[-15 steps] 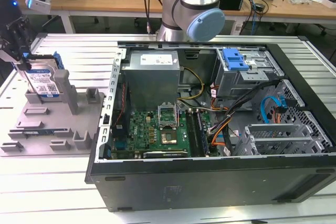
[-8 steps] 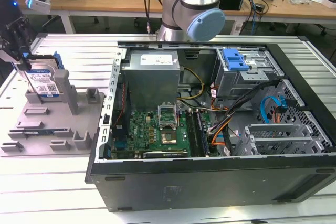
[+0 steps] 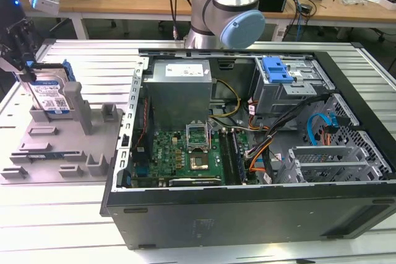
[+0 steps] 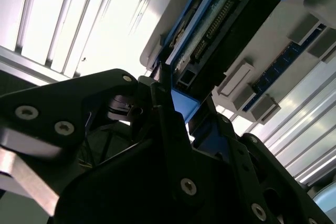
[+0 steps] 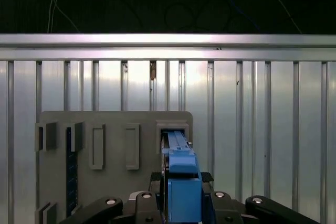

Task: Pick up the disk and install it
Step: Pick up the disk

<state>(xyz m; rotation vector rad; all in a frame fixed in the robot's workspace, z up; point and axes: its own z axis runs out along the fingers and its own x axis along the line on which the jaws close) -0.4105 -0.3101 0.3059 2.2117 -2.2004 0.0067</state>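
Disk (image 3: 52, 96) — flat silver, blue plastic rail — clamped in black tool (image 3: 29, 73).

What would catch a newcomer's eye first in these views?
The big open computer case sits across the exterior view's middle and right, its green motherboard exposed. At that view's left, the disk stands upright in a grey fixture, with the tool right above it.

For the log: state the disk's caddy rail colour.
The caddy rail is bright blue, clearest in the first wrist view.
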